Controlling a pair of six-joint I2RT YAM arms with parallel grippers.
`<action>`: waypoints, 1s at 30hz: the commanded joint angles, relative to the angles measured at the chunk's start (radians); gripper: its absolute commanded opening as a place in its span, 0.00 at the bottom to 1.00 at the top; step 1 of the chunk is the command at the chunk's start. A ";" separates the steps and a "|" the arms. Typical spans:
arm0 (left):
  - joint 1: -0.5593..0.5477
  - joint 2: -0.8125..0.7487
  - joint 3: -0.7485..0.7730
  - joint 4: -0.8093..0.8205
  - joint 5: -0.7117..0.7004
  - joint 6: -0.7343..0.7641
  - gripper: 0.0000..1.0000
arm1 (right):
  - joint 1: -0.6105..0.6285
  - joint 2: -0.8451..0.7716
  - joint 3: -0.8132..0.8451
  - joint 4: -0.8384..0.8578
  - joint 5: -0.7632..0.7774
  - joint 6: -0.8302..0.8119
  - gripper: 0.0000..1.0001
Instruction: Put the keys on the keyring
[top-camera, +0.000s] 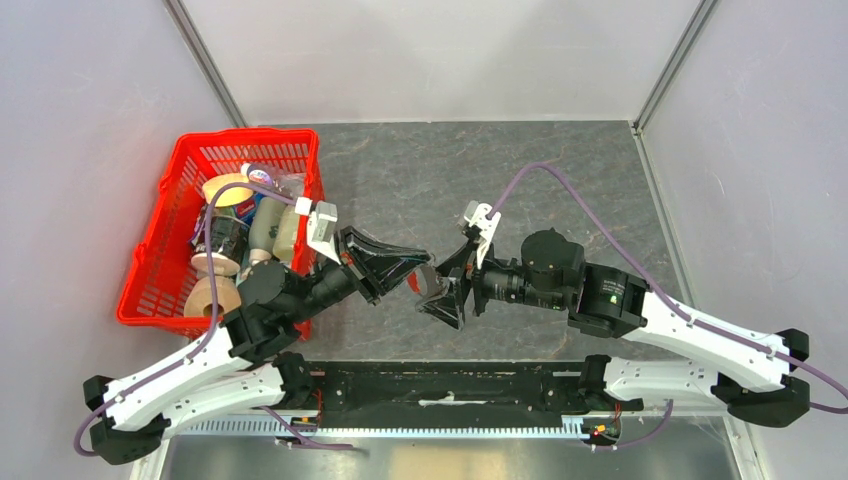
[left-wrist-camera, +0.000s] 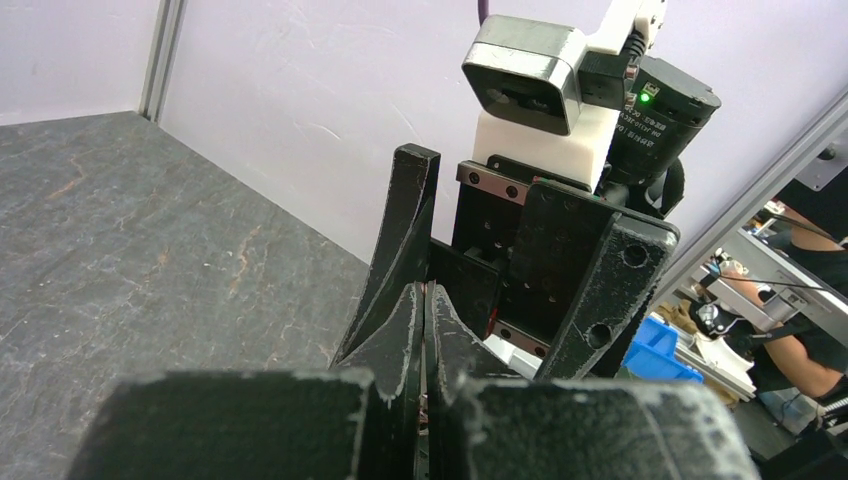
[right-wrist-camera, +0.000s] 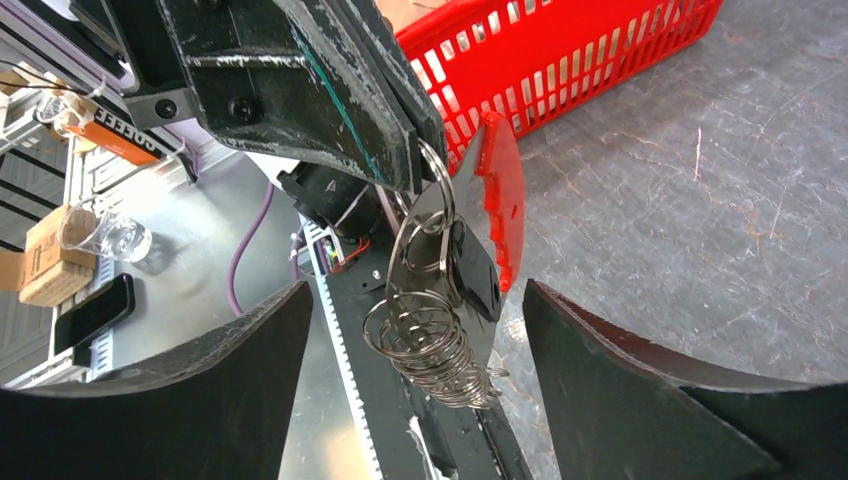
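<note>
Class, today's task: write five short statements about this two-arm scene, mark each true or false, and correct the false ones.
1. The left gripper has its jaws shut on the keyring. True.
2. The right gripper has its jaws shut. False: they stand wide open, either side of the keyring.
3. The red basket sits on the left arm's side. True.
4. The keyring lies flat, let go. False: it hangs from the left gripper above the table.
5. The basket is empty. False: it holds several things.

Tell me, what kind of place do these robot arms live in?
Probably a robotics lab test cell: a left arm and a right arm bolted to a grey table boxed in by plain white panels, and, in the left wrist view, a person beside a blue bin outside.
</note>
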 joint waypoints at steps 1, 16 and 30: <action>0.000 0.003 0.019 0.092 0.018 -0.043 0.02 | 0.006 -0.011 -0.011 0.077 0.022 -0.015 0.80; 0.002 -0.001 0.057 0.062 0.095 -0.043 0.02 | 0.005 -0.104 0.064 -0.119 -0.021 -0.036 0.85; 0.001 0.056 0.179 0.039 0.505 -0.077 0.02 | 0.006 -0.183 0.247 -0.428 -0.187 -0.175 0.94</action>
